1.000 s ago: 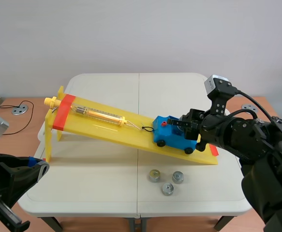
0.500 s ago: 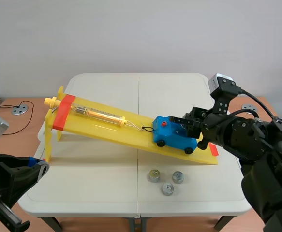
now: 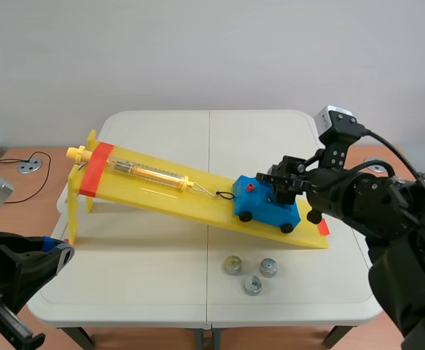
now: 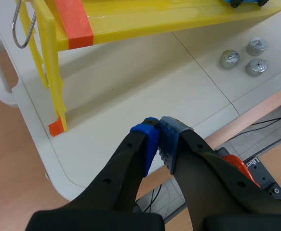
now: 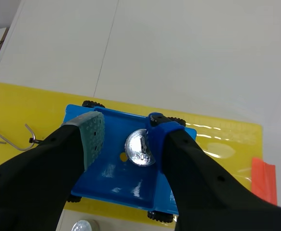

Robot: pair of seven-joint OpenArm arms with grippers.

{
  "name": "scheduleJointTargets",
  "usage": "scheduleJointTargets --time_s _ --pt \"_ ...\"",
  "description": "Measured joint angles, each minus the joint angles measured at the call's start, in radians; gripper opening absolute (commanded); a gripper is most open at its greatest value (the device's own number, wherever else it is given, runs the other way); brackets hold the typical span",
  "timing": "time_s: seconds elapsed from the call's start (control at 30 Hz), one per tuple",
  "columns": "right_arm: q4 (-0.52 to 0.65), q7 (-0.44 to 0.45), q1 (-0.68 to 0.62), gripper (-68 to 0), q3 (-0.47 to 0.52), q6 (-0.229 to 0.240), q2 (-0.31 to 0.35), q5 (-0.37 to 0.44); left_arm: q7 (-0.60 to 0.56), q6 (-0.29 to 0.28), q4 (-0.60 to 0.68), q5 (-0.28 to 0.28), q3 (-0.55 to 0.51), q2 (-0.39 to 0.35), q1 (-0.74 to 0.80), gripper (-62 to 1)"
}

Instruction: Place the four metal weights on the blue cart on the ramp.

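Near-left corner, just off the surface's edge: left pincer, raised and beside the corner. Its two pads are pressed together with nothing between them. Well apart from the ramp's legs.

Near strip of the surface, right of centre: three metal weights in a close cluster, all upright with knobs up.
- left weight
- near weight, closest to the edge
- right weight

Gaps between them are small; cannot tell if any touch. All three sit on the surface just in front of the ramp's low end, none on the cart.

Mid-surface: yellow ramp, raised on legs at the left and sloping down to rest on the surface at the right. An orange band crosses its high end. A spring scale lies along the slope, its hook at the cart's left end. Blue cart stands on the lower part of the slope, black wheels on the ramp.

Over the cart: right pincer, reaching in from the right. Fingers are apart, straddling the tray from above. Fourth weight lies in the tray, right beside the blue-padded finger and clear of the grey-green pad. It is not clamped.
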Motion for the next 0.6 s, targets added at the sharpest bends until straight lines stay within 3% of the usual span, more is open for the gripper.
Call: scheduleJointTargets --time_s 0.2,0.6 --pt "0.200 -0.026 -0.083 -43.5 0.003 0.030 0.064 0.003 0.000 0.000 0.000 0.000 0.000 0.000 0.000 -57.1" --pt "0.524 -0.064 -0.353 -43.4 0.003 0.082 0.333 0.042 0.000 0.000 0.000 0.000 0.000 0.000 0.000 -57.1"
